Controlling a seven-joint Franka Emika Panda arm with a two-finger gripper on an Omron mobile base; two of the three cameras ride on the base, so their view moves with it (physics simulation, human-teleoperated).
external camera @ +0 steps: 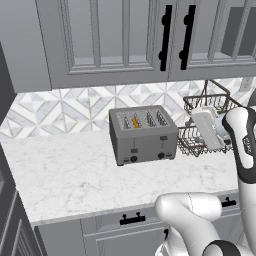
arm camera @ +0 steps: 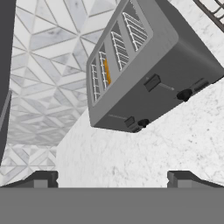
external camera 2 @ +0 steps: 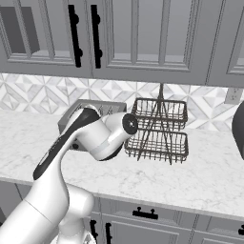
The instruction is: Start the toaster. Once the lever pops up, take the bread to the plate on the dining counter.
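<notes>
The white marble counter (external camera: 75, 175) runs wide under grey wall cabinets (external camera: 110, 40) with black handles, backed by a patterned tile wall (external camera: 60, 107). On it, toward the far side, sits the toaster (external camera: 144, 134), a boxy grey four-slot unit with its front facing the near edge. Just to its right stands a two-tier wire rack (external camera 2: 159, 128), close beside the toaster. In the right base view the arm's elbow covers most of the toaster (external camera 2: 90, 107), leaving only parts of its top, left end and lower front showing.

The gripper (arm camera: 112, 177) hangs above the counter in front of the toaster, its two dark fingertips (arm camera: 41, 178) spread wide with nothing between them.

The bread (external camera: 135, 122) stands edge-on in the second slot from the left, an orange-brown sliver among the wire guides, also seen in the hand view (arm camera: 107, 72). On the toaster's front, the left lever (external camera: 134, 150) sits low near its knob, and the right lever (external camera: 163, 138) sits higher on its track.
</notes>
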